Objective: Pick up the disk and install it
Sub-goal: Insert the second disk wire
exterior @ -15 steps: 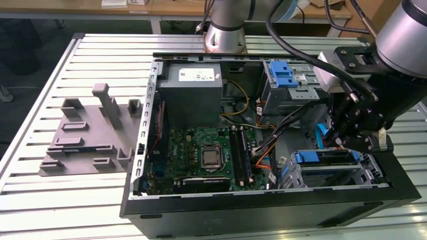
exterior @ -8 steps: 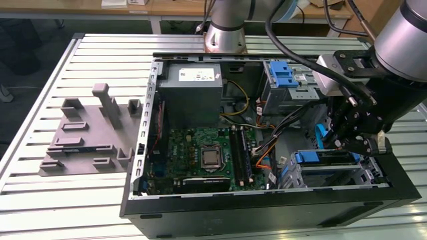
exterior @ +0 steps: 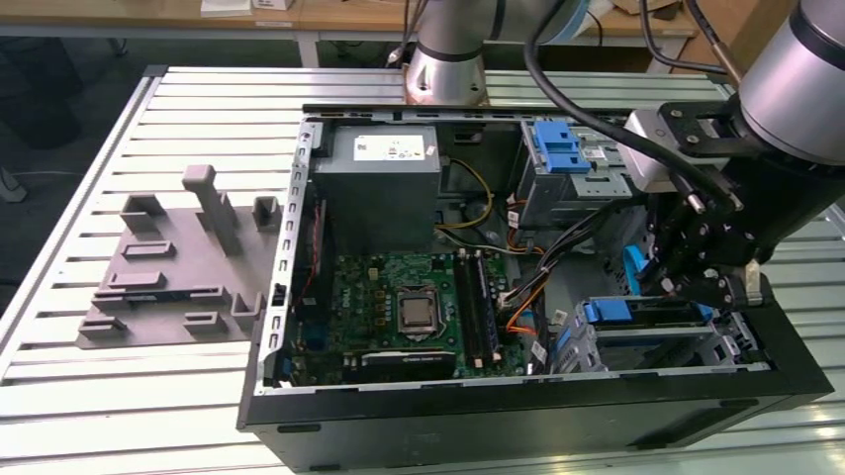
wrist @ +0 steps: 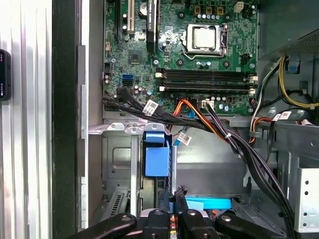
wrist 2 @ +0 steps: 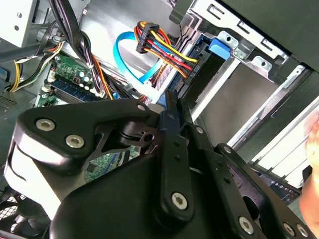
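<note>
Pincer (wrist: 174, 196) poised above the drive bay's blue latch (wrist: 156, 160).

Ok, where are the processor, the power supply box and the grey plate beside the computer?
processor (exterior: 416, 313), exterior view, middle of its silver lid
power supply box (exterior: 376, 203), exterior view, grey face below the white sticker (exterior: 391, 148)
grey plate (exterior: 172, 267), exterior view, flat bare part near its middle

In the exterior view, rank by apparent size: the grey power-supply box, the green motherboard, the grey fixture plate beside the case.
1. Motherboard and fixture plate: look about alike, so unranked; the plate sits outside the case, at the exterior view's left.
2. Power-supply box: clearly smaller.
</note>
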{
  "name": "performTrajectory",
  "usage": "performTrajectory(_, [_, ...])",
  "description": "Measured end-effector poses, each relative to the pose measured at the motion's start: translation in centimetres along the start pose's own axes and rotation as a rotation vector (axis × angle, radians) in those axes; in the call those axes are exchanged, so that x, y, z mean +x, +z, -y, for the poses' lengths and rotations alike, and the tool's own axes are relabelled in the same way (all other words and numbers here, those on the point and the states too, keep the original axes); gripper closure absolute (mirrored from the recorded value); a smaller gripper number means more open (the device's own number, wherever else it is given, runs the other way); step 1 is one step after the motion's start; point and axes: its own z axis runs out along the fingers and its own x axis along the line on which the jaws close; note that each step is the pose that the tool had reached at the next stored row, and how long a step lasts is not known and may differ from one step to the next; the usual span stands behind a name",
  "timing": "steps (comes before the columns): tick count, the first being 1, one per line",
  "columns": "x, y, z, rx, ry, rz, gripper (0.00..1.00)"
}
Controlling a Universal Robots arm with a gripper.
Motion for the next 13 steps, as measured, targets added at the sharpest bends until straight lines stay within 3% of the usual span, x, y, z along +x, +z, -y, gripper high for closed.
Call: performTrajectory(13, [0.20,0.75,0.48,0.0000,0.000,-0.0004,0.84])
